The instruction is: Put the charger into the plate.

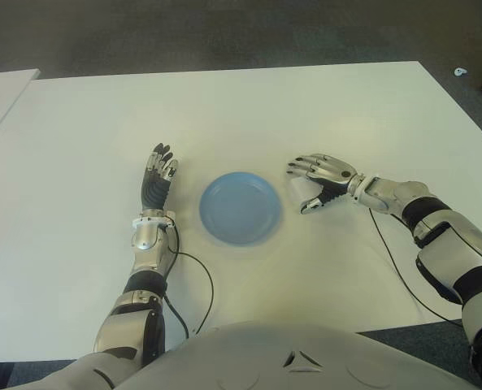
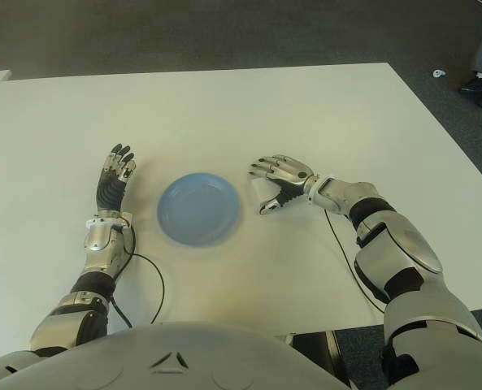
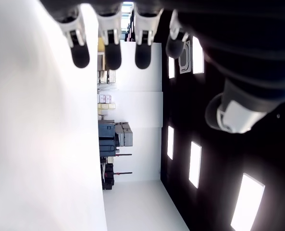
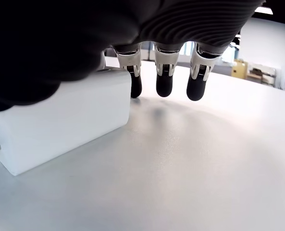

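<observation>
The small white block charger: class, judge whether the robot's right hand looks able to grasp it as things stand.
Probably yes. The right hand arches directly over the small white block charger, which lies on the white table right of the round blue plate. Its fingers hang open and nothing blocks them.

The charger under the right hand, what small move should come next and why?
Probably close the right hand on the white charger. The charger lies on the table just right of the empty blue plate. The fingers hang over it, and I cannot see a grip yet. The left hand shows open on the plate's left.
</observation>
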You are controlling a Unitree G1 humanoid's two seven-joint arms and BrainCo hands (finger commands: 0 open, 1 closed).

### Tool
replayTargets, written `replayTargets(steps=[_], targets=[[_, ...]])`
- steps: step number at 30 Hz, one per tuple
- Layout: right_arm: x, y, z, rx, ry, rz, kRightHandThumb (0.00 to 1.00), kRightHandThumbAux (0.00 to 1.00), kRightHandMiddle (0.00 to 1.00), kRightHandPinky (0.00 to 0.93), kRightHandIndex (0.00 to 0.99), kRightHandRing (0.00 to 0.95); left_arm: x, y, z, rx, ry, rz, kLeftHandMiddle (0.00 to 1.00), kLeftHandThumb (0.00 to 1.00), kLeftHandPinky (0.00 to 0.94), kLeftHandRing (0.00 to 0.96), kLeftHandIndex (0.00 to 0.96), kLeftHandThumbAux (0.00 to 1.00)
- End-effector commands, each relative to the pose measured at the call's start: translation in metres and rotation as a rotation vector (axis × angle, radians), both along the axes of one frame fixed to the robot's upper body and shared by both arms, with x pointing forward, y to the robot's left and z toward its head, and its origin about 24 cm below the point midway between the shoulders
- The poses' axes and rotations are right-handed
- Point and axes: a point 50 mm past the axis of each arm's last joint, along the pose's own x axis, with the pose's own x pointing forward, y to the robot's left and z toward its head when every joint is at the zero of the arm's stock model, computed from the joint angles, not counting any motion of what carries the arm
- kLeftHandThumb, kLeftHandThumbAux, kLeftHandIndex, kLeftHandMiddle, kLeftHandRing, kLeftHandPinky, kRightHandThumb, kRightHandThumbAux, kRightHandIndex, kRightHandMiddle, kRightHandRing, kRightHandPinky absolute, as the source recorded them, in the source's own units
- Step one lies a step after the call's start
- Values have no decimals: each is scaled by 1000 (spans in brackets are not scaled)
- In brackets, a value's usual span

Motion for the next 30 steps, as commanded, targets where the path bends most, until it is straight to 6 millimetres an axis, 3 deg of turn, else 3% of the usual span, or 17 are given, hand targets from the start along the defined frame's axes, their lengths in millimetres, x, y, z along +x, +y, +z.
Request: replayTargets(steps=[1,21,30], targets=[[-11,-2,-17,-74,69,11,281,172,0,0,0,0,-55,-12,-53,-95,265,28,117,0,141,119,29,505],[-21,-18,-30,-136,89,-15,329,179,0,0,0,0,-57,-12,-52,-96,260,28,120,0,145,123,26,499],[-25,-24,-34,-151,90,-26,303,189,0,5,0,0,-57,-10,-51,-91,260,29,128,0,151,129,34,499]])
